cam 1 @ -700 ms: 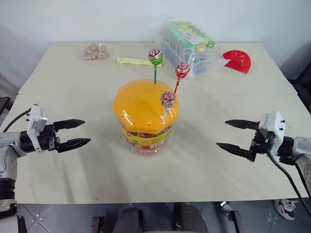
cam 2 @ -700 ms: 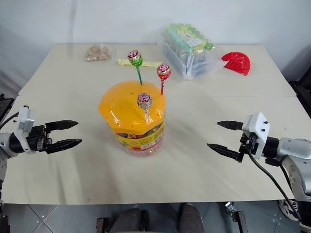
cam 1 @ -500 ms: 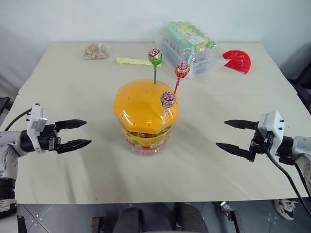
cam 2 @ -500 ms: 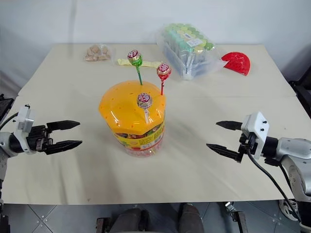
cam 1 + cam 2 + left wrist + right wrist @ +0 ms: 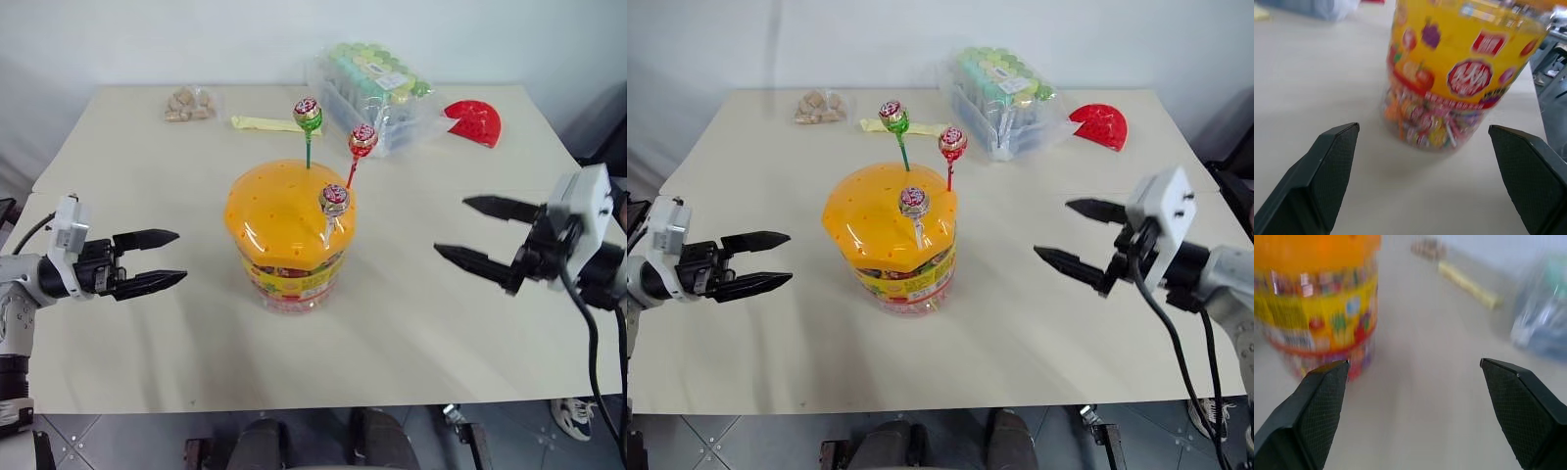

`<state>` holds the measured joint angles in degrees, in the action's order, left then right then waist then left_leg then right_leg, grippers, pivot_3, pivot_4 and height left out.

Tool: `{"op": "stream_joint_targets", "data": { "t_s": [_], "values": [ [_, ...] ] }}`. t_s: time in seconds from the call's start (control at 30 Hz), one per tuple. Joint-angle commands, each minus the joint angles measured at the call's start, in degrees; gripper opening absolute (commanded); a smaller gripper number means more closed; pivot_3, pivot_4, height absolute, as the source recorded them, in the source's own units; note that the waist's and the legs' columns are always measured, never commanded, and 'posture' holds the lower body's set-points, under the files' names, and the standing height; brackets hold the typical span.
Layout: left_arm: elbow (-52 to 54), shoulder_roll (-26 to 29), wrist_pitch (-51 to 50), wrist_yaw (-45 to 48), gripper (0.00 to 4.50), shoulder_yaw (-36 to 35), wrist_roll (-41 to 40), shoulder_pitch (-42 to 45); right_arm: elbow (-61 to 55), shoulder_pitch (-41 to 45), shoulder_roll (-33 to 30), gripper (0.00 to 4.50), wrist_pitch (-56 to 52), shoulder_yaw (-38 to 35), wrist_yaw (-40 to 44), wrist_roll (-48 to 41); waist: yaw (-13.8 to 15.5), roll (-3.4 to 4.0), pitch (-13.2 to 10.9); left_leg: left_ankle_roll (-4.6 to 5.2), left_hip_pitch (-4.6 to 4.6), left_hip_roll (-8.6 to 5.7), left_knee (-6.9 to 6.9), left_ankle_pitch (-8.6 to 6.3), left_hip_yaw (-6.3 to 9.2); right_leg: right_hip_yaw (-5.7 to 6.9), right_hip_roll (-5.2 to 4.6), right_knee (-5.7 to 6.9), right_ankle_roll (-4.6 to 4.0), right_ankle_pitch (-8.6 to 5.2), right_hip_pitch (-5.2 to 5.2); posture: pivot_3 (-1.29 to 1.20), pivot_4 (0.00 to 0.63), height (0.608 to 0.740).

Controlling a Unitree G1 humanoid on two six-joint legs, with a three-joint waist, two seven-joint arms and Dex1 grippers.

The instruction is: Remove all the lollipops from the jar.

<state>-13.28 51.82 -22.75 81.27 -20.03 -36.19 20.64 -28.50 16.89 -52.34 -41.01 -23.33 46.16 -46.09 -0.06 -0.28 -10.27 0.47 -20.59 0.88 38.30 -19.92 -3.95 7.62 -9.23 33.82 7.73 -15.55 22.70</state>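
Observation:
The jar, a clear tub with a domed orange lid and a yellow-red label, stands mid-table. Three lollipops stick up out of its lid: one on a green stick, one on a red stick and one on a white stick. My left gripper hovers open to the jar's left, pointing at it, with nothing between its fingers. Open as well, my right gripper hangs to the jar's right, raised above the table and apart from the jar. In the left wrist view the jar looms close ahead.
At the back of the table lie a clear pack of green-capped bottles, a red half-round thing, a yellow packet and a small bag of brown snacks. The table's front edge runs well below both grippers in the eye views.
My right gripper has risen and swung up, its fingers now higher above the table. The left gripper has barely shifted. The jar and lollipops stand as before.

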Motion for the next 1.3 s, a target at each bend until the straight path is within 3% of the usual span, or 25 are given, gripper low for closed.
{"op": "stream_joint_targets", "data": {
  "t_s": [0.03, 0.23, 0.3, 0.47, 1.0, 1.1, 1.3],
  "values": [
    [0.6, 0.8, 1.1, 2.9, 4.5, -2.4, -2.9, 2.2, 2.7, 5.9, 0.8, 4.47, 0.1, 1.8, -0.2, -2.0, 0.0, -0.02, 0.0, 0.0, -0.01, 0.0, 0.03, 0.0, -0.04, 0.0, 0.0, 0.01, 0.0, 0.0, 0.0, 0.0, 0.15, 0.74],
    [-2.9, 2.6, 3.4, 7.7, 4.5, -4.6, -4.0, 6.0, 10.3, 18.2, 3.8, 4.47, -0.6, 9.2, 3.3, -2.7, -0.1, -0.01, 0.0, 0.01, -0.23, -0.01, 0.19, 0.0, -0.15, 0.05, 0.02, 0.05, 0.0, 0.0, 0.15, 0.0, 0.15, 0.74],
    [-3.5, 3.4, 4.3, 8.7, 4.5, -5.2, -4.3, 6.9, 11.7, 20.7, 5.1, 4.47, -0.7, 10.9, 4.7, -2.9, -0.2, -0.02, 0.0, 0.01, -0.71, 0.01, 0.5, 0.0, -0.12, 0.05, 0.03, 0.25, 0.0, 0.0, 0.58, 0.0, 0.15, 0.74],
    [-3.4, 4.1, 4.3, 7.6, 4.5, -5.5, -5.2, 9.1, 15.6, 26.3, 8.9, 4.47, 0.0, 14.9, 7.2, -2.1, -0.2, -0.02, 0.0, 0.04, -0.88, 0.0, 0.7, -0.02, -0.16, 0.03, 0.03, 0.32, 0.02, 0.01, 0.7, 0.0, 0.15, 0.74],
    [-0.7, 2.8, 4.3, 5.6, 4.5, -5.5, -6.4, 8.2, 21.6, 33.3, 18.6, 4.47, 2.1, 21.6, 12.4, 1.8, -0.2, -0.02, 0.0, 0.04, -0.89, 0.0, 0.77, -0.02, -0.16, 0.01, 0.03, 0.46, 0.02, 0.01, 0.76, 0.0, 0.15, 0.74],
    [-0.4, 2.5, 4.6, 5.2, 4.5, -5.4, -6.3, 8.2, 23.6, 34.6, 19.7, 3.92, 2.7, 21.8, 12.6, 3.1, -0.2, -0.02, 0.0, 0.04, -0.89, 0.0, 0.77, -0.02, -0.16, 0.01, 0.03, 0.47, 0.02, 0.01, 0.76, 0.0, 0.15, 0.74],
    [-1.0, 2.1, 5.0, 5.2, 4.5, -5.0, -6.3, 9.5, 25.9, 36.9, 20.9, 1.91, 4.2, 21.7, 13.3, 4.7, -0.4, -0.02, 0.0, 0.04, -0.89, 0.0, 0.77, -0.02, -0.17, 0.0, 0.03, 0.5, 0.01, 0.01, 0.78, 0.0, 0.15, 0.74]
  ]
}}
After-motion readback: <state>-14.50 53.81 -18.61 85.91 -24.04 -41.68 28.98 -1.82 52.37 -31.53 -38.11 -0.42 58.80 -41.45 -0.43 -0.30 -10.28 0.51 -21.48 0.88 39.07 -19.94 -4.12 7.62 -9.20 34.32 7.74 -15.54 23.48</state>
